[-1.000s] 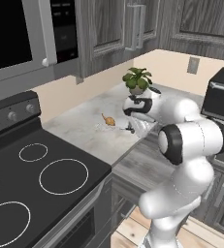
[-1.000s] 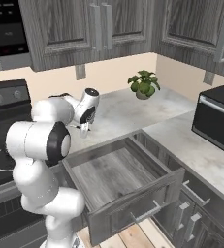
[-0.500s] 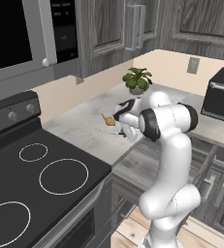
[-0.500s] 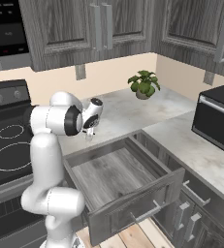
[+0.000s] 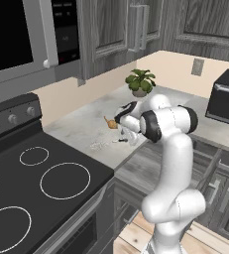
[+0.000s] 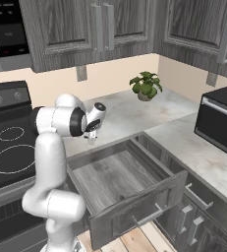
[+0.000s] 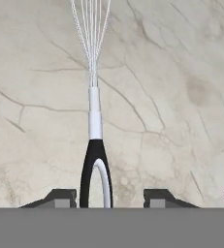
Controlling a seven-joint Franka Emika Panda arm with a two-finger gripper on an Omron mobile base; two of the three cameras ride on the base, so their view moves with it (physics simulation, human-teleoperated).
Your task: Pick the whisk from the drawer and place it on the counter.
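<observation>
The whisk [image 7: 94,121] lies flat on the counter [image 7: 181,72], its silver wire head pointing away from the hand and its black handle between my fingertips [image 7: 61,197]. There is a gap on each side of the handle, so my gripper [image 7: 111,198] is open around it without gripping. From the left base view the whisk [image 5: 106,144] rests near the counter's front edge, just left of my lowered gripper [image 5: 128,137]. My gripper [image 6: 91,140] hangs low over the counter [image 6: 129,115] behind the drawer [image 6: 116,178], which stands pulled open with a bare floor.
A small orange-brown lump with a stalk [image 5: 110,123] sits on the counter just beyond the whisk. A potted plant [image 6: 145,86] stands in the back corner. A black toaster oven [image 6: 222,120] is on the right, and the black stovetop [image 5: 41,188] is to the left.
The arm has swung round and lowered the hand to the whisk on the counter. The jaws are open around the handle, and the whisk lies loose.
</observation>
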